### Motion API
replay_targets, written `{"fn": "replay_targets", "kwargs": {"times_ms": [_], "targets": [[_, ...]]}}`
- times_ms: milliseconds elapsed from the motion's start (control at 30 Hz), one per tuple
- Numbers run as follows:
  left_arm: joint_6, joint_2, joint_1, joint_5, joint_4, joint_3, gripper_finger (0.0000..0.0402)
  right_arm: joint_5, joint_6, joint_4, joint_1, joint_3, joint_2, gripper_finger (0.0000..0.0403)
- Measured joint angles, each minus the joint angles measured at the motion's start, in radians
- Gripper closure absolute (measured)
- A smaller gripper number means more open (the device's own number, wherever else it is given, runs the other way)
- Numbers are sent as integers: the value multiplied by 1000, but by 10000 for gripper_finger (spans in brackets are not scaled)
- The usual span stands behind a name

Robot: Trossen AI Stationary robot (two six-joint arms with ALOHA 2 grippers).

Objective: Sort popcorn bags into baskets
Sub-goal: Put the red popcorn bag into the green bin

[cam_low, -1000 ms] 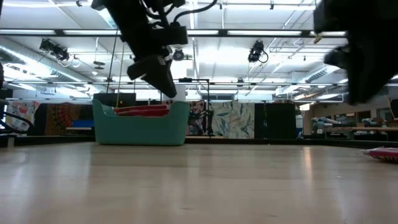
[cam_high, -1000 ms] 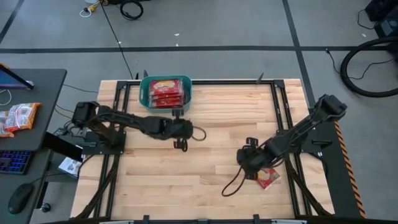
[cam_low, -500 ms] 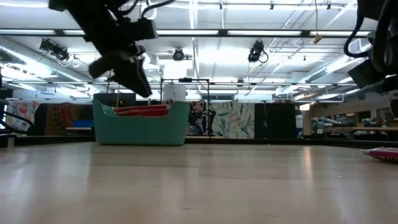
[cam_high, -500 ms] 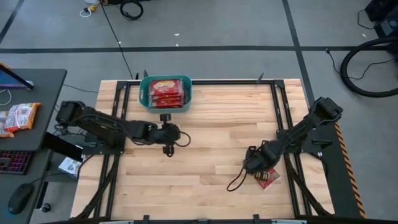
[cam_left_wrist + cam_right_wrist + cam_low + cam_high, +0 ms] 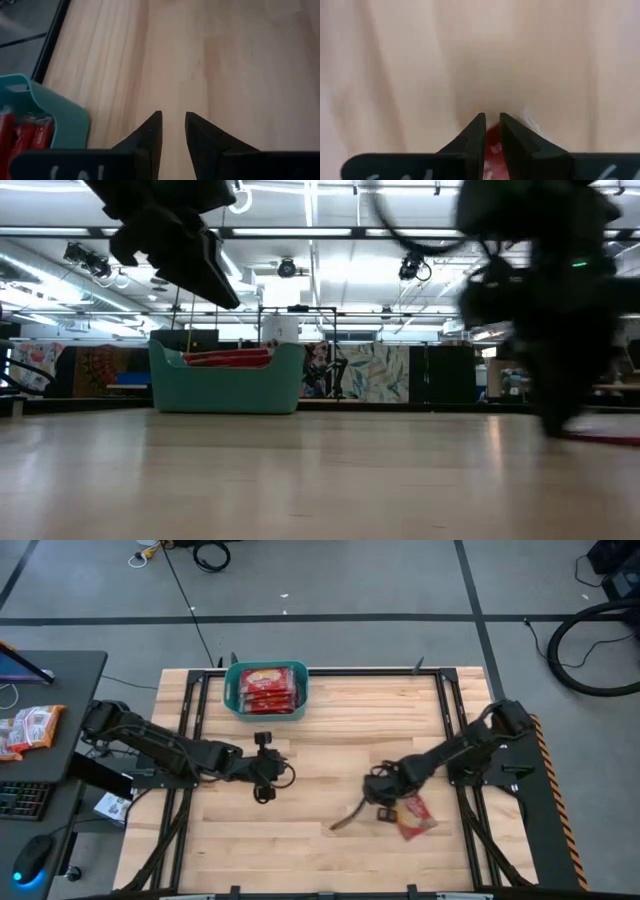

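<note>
— Any wording legible on the red bags [image 5: 267, 688] in the teal tub [image 5: 232, 690]?
— None. Cream ovals only, lettering too small to read. Same for the bag on the table [image 5: 412, 817].
— White marks under the left gripper [image 5: 172, 117] and right gripper [image 5: 490, 117]?
— Cut off at the edge, unreadable.

red packets [image 5: 268, 688] in teal tub [image 5: 232, 695], one packet [image 5: 413, 817] outside

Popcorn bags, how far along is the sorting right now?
Done: several popcorn bags lie in the teal basket. In hand: the right gripper has its fingers over the last packet on the table. The left gripper is empty. Left: carrying that packet to the basket.
</note>
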Motion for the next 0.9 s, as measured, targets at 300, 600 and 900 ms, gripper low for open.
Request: {"fn": "replay_targets", "kwargs": {"times_ms": [300, 600, 900], "targets": [[27, 2, -3, 34, 103, 0, 313, 81, -290, 58, -52, 239, 18, 348], [38, 10, -1, 36, 114, 0, 313, 132, -146, -264, 38, 271, -21, 348], [39, 11, -1, 36, 110, 0, 313, 25, -15, -253, 44, 108, 4, 349]]}}
